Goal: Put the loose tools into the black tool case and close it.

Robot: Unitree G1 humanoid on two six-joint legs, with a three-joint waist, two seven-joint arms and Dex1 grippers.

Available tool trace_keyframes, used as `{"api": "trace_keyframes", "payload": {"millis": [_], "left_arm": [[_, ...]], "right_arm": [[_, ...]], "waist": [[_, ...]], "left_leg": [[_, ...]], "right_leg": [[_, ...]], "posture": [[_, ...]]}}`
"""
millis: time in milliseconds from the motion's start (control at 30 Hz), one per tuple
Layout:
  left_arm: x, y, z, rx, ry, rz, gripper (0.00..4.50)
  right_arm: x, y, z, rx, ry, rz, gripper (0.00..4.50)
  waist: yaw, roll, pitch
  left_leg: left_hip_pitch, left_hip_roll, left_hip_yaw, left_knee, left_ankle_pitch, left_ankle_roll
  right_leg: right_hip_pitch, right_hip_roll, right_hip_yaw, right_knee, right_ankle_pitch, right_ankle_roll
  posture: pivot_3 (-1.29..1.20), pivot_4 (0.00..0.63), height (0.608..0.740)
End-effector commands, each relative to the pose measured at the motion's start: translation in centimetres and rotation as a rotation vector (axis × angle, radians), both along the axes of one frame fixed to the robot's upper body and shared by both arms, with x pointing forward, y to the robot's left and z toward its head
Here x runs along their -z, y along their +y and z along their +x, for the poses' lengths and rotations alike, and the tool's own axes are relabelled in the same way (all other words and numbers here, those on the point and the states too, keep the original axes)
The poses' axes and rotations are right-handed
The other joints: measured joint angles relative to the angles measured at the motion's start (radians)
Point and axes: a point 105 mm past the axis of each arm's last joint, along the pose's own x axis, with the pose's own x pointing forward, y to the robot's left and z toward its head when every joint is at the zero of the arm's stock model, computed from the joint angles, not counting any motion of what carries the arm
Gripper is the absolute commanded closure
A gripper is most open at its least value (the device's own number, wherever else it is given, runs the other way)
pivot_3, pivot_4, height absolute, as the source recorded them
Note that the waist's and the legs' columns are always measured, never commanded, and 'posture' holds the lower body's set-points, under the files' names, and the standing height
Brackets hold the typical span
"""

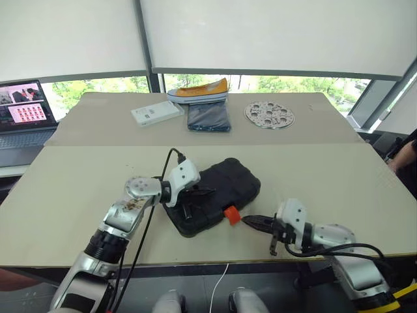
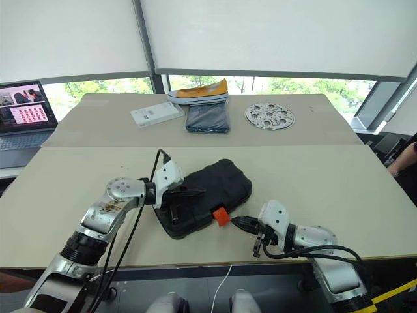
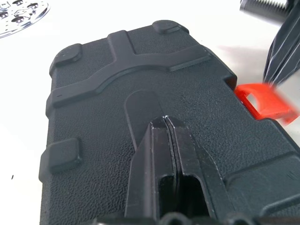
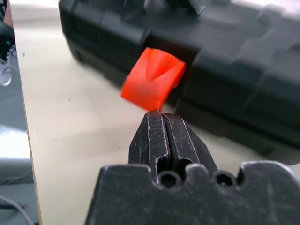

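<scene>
The black tool case point(image 1: 236, 178) lies shut on the near table, slightly askew. Its orange latch point(image 1: 231, 214) sticks out from the front edge, flipped outward. My left gripper point(image 1: 207, 192) is shut, and its fingertips point(image 3: 165, 120) rest on the lid's middle. My right gripper point(image 1: 247, 221) is shut too, with its tip point(image 4: 161, 114) right at the latch point(image 4: 152, 80), seemingly touching its lower edge. The loose tools are out of view.
On the far table lie a white box point(image 1: 156, 113), a dark folded cloth point(image 1: 208, 118), a yellow shoe point(image 1: 199, 91) and a perforated metal disc point(image 1: 269, 115). A laptop point(image 1: 23, 114) stands at far left. A person's arm point(image 1: 402, 158) shows at the right edge.
</scene>
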Motion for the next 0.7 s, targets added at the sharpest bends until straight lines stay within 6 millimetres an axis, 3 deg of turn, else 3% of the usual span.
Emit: {"api": "trace_keyframes", "payload": {"millis": [33, 233, 700], "left_arm": [[3.2, 1.1, -0.4, -0.039, 0.126, 0.064, 4.45], [3.1, 1.4, -0.4, -0.048, 0.129, 0.067, 4.45], [3.3, 1.6, -0.2, -0.063, 0.138, 0.083, 4.45]], "right_arm": [[-0.7, 0.6, 0.5, -0.018, -0.056, 0.000, 4.50], [-0.3, 0.8, 1.0, 0.003, -0.042, 0.004, 4.50], [0.4, 3.5, 1.7, -0.001, 0.002, 0.076, 4.50]], "waist": [[0.001, 0.000, 0.000], [-0.001, 0.000, 0.000], [-0.003, 0.000, 0.000]], "left_leg": [[0.000, 0.000, 0.000, 0.000, 0.000, 0.000], [0.000, 0.000, 0.000, 0.000, 0.000, 0.000], [0.001, 0.001, 0.000, -0.001, 0.000, 0.000]], "right_leg": [[0.000, 0.000, 0.000, 0.000, 0.000, 0.000], [0.000, 0.001, 0.000, 0.000, 0.000, 0.000], [0.000, 0.001, 0.001, 0.000, 0.000, -0.001]], "posture": [[0.00, 0.150, 0.740], [0.00, 0.150, 0.740], [0.00, 0.150, 0.740]]}}
